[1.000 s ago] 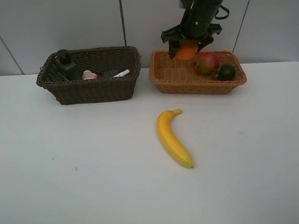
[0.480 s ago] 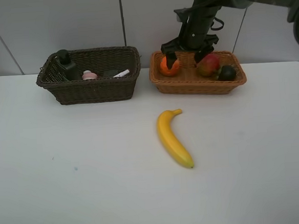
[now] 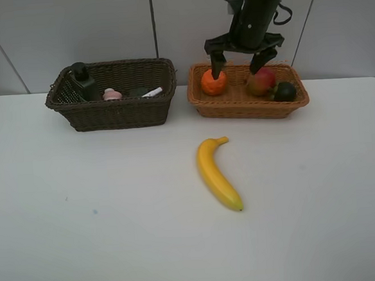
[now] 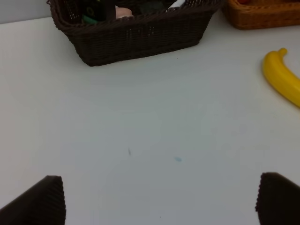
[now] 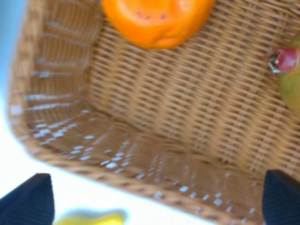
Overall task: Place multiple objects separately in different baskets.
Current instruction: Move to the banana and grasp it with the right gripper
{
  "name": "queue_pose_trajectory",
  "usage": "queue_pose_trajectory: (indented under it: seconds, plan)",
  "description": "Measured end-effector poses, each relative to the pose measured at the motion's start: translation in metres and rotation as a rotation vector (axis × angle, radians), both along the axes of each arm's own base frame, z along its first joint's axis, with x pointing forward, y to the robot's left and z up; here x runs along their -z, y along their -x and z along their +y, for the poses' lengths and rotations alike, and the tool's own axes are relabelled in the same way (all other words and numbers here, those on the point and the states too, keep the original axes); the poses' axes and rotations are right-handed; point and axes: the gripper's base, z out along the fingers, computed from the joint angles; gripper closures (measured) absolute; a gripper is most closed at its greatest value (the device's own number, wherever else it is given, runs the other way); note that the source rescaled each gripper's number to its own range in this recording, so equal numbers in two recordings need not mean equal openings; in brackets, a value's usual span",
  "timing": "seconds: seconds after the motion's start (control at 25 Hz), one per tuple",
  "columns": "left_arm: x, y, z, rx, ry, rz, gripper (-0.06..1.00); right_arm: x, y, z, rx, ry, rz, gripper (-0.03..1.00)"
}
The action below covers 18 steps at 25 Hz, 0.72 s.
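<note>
Banana (image 3: 218,174) on table (image 3: 83,218), nearest, in front of light basket (image 3: 248,102). Orange (image 3: 214,83), pomegranate (image 3: 260,81), mangosteen (image 3: 284,91) inside it. Right gripper (image 3: 239,63) above basket, jaws wide, holding nothing. Left gripper (image 4: 159,199) wide, empty, w/ dark basket (image 3: 113,110) beyond.

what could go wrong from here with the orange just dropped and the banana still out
1. The open right gripper hangs low over the light basket; lifting off at an angle, a finger could nudge the orange or pomegranate.
2. The banana lies curved on the bare table; a grasp near its end might make it pivot or slip.
</note>
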Motion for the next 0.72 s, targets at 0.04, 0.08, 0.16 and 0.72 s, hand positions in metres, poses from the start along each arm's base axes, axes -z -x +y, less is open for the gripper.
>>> queue_pose_trajectory:
  seconds: [0.04,0.08,0.16,0.72]
  plan:
    - [0.000,0.000,0.000,0.000,0.000,0.000,-0.06,-0.010,0.004,0.002,0.000,-0.026,-0.009,0.00]
    - [0.000,0.000,0.000,0.000,0.000,0.000,-0.06,-0.020,0.009,0.004,-0.004,-0.050,-0.018,0.00]
    - [0.000,0.000,0.000,0.000,0.000,0.000,-0.06,-0.031,0.022,0.009,-0.013,-0.067,-0.015,0.00]
    - [0.000,0.000,0.000,0.000,0.000,0.000,-0.06,0.006,0.159,0.064,-0.228,0.074,0.254,0.00]
